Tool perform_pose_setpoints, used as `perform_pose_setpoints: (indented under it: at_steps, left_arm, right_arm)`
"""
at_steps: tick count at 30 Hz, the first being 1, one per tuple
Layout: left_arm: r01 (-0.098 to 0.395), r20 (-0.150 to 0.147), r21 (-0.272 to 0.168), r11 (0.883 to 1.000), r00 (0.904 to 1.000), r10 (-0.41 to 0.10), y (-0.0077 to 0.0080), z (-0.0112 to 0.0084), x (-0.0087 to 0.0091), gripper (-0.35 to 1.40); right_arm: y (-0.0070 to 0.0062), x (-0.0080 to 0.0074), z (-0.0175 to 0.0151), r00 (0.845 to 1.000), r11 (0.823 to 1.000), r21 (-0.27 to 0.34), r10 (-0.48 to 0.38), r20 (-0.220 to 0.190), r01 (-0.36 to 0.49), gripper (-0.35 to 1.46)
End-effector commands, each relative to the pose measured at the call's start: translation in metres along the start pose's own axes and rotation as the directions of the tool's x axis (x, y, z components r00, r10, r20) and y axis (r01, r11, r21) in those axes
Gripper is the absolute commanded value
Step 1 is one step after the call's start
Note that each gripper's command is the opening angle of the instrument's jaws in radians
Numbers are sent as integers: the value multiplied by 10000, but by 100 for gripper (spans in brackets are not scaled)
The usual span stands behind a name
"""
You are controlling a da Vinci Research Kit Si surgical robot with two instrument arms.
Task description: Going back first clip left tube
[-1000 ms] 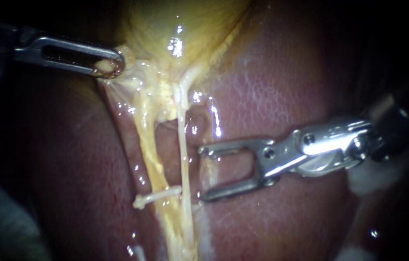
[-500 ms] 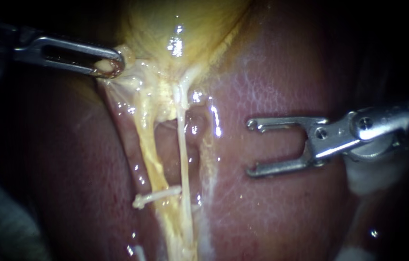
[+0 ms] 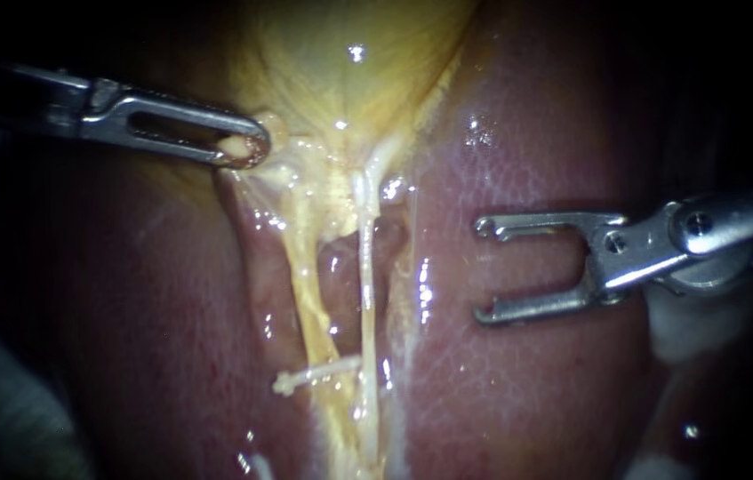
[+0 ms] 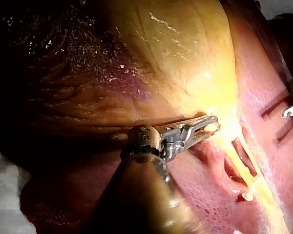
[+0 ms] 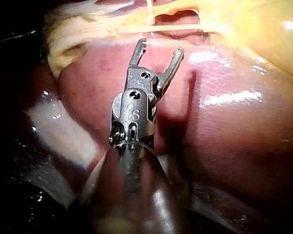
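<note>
The yellow gallbladder (image 3: 349,80) lies on the red liver (image 3: 527,382). Two tubes run down from its neck: a yellowish left tube (image 3: 305,284) and a thin pale right tube (image 3: 365,284). A white clip (image 3: 309,375) sits across the left tube low down. My left instrument (image 3: 247,151) is shut on gallbladder tissue at the neck, pulling it leftward; the left wrist view shows the same hold (image 4: 207,126). My right instrument (image 3: 483,270) hovers over the liver, right of both tubes, jaws open and empty. In its wrist view the jaws (image 5: 158,51) stand short of the tubes (image 5: 176,28).
White gauze (image 3: 687,329) lies under my right instrument's shaft, also seen beside it as gauze (image 5: 53,122) in the right wrist view. Wet, glistening liver surface surrounds the tubes on both sides. The clip (image 4: 245,196) shows ahead of my left instrument.
My right instrument has drawn back to the right, from beside the right tube to over the liver, jaws still open. My left instrument shifted slightly right and down, carrying the neck and tubes with it. My left instrument keeps its hold.
</note>
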Motion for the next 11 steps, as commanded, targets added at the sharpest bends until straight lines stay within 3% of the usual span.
perform_pose_setpoints:
  at_steps: [1,11]
  left_arm:
    - [-10,19,6,10000,10000,10,-1,2,-1,-35]
    - [-15,43,-22,10000,10000,15,-1,3,0,-35]
  right_arm:
    - [-1,0,0,10000,10000,35,-4,-13,4,49]
    - [-3,1,0,10000,9998,195,-10,-31,10,49]
